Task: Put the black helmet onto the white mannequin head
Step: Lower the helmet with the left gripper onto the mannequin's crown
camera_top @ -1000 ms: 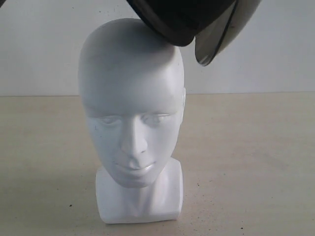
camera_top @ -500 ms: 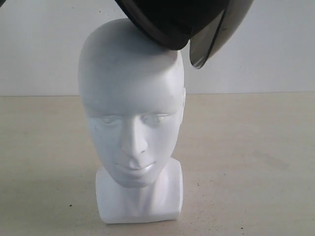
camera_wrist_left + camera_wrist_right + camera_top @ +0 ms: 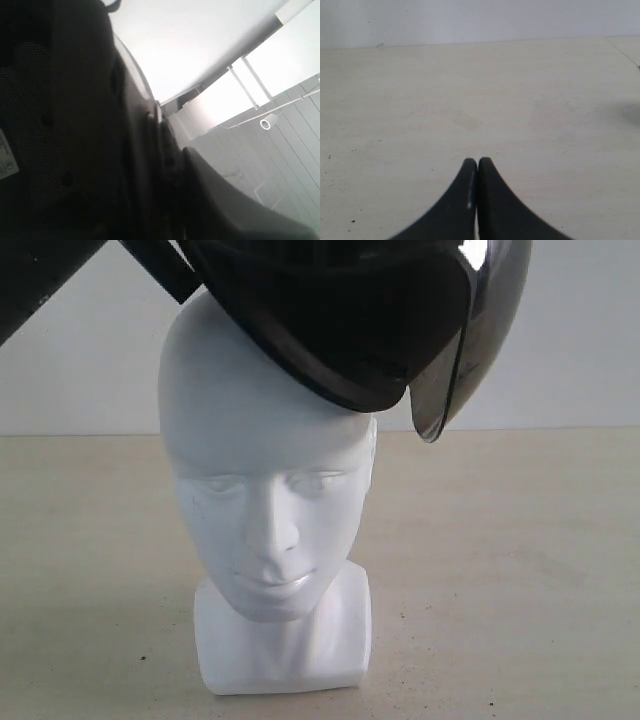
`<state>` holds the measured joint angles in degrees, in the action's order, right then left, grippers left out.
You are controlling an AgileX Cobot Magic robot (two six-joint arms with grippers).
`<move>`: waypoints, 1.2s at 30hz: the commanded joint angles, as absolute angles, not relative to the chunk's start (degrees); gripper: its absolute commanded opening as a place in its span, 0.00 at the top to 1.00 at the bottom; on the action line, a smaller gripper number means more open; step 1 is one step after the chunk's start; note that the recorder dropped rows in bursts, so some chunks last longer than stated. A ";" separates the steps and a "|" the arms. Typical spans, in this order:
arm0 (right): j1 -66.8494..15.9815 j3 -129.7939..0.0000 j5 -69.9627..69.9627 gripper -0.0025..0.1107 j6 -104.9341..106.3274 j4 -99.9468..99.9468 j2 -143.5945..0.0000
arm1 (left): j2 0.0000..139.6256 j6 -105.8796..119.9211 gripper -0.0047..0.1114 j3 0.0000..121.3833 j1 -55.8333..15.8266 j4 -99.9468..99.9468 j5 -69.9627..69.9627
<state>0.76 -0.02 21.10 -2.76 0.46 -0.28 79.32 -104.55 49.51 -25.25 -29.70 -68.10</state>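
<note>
The table (image 3: 520,570) is seen to carry the head only.

The helmet (image 3: 340,320) is held aloft and tilted above the head (image 3: 265,470). Its lower rim lies against the crown on the right of the exterior view. The top of the crown is hidden behind the shell, so the depth of entry cannot be told. The forehead, face and neck are left uncovered. The head stands upright on its base.

The visor (image 3: 490,330) hangs clear of the head, beside the temple.

The left arm (image 3: 40,280) is seen reaching in from the upper left. The left gripper (image 3: 165,165) is judged to be clamped on the helmet's rim, jaws partly apart, with the padded lining close against its camera. The right gripper (image 3: 478,162) is closed tip to tip, holds nothing and hangs over bare table.

Step in hand is judged to be the lowering of the helmet onto the head; seating is not yet achieved.

Next, the shell should be levelled and centred over the crown, then lowered. The head may be tipped if the rim is pushed sideways.
</note>
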 commanded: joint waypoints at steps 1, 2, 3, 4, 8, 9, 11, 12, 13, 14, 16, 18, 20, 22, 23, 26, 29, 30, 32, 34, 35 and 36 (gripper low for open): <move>0.70 0.00 20.91 0.98 -2.57 0.54 0.00 | 75.83 -102.46 0.92 47.48 -22.22 -28.50 -69.96; 0.70 0.00 20.91 0.98 -2.57 0.54 0.00 | 75.10 -102.29 0.92 46.83 -21.73 -28.50 -69.96; 0.70 0.00 20.91 0.98 -2.57 0.54 0.00 | 74.58 -102.29 0.92 46.32 -21.08 -28.50 -69.96; 0.70 0.00 20.91 0.98 -2.57 0.54 0.00 | 73.93 -102.29 0.92 45.54 -20.49 -28.50 -69.96; 0.70 0.00 20.91 0.98 -2.57 0.54 0.00 | 72.79 -102.40 0.92 43.24 -18.89 -29.89 -69.96; 0.70 0.00 20.91 0.98 -2.57 0.54 0.00 | 72.79 -102.54 0.92 42.77 -18.67 -30.48 -69.96; 0.70 0.00 20.91 0.98 -2.57 0.54 0.00 | 72.79 -102.54 0.92 41.60 -18.40 -31.41 -69.96; 0.70 0.00 20.91 0.98 -2.57 0.54 0.00 | 72.79 -102.54 0.92 41.12 -18.40 -31.27 -69.96; 0.70 0.00 20.91 0.98 -2.57 0.54 0.00 | 72.79 -102.54 0.92 40.70 -18.40 -31.03 -69.96; 0.70 0.00 20.91 0.98 -2.57 0.54 0.00 | 72.79 -102.54 0.92 40.22 -18.29 -31.02 -69.96; 0.70 0.00 20.91 0.98 -2.57 0.54 0.00 | 72.79 -102.54 0.92 39.58 -18.29 -31.02 -69.96; 0.70 0.00 20.91 0.98 -2.57 0.54 0.00 | 72.79 -102.54 0.92 38.86 -18.29 -30.89 -69.96; 0.70 0.00 20.91 0.98 -2.57 0.54 0.00 | 72.79 -102.32 0.92 38.31 -18.29 -30.78 -69.96; 0.70 0.00 20.91 0.98 -2.57 0.54 0.00 | 72.79 -101.83 0.92 37.74 -18.29 -30.66 -69.96; 0.70 0.00 20.91 0.98 -2.57 0.54 0.00 | 72.79 -101.39 0.92 37.56 -18.29 -30.66 -69.96; 0.70 0.00 20.91 0.98 -2.57 0.54 0.00 | 72.79 -99.33 0.92 37.28 -17.82 -30.66 -69.96; 0.70 0.00 20.91 0.98 -2.57 0.54 0.00 | 72.79 -99.34 0.92 37.18 -15.60 -31.37 -69.96; 0.70 0.00 20.91 0.98 -2.57 0.54 0.00 | 72.79 -99.58 0.92 36.69 -15.05 -31.13 -69.96; 0.70 0.00 20.91 0.98 -2.57 0.54 0.00 | 72.79 -99.73 0.92 34.74 -14.19 -31.12 -69.96; 0.70 0.00 20.91 0.98 -2.57 0.54 0.00 | 72.79 -99.73 0.92 32.43 -13.61 -30.98 -69.96; 0.70 0.00 20.91 0.98 -2.57 0.54 0.00 | 72.79 -99.50 0.92 31.63 -13.61 -30.76 -69.96; 0.70 0.00 20.91 0.98 -2.57 0.54 0.00 | 72.79 -99.27 0.92 31.44 -13.61 -30.76 -69.96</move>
<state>0.76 -0.02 21.10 -2.76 0.46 -0.28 73.11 -104.94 32.95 -15.30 -34.65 -74.15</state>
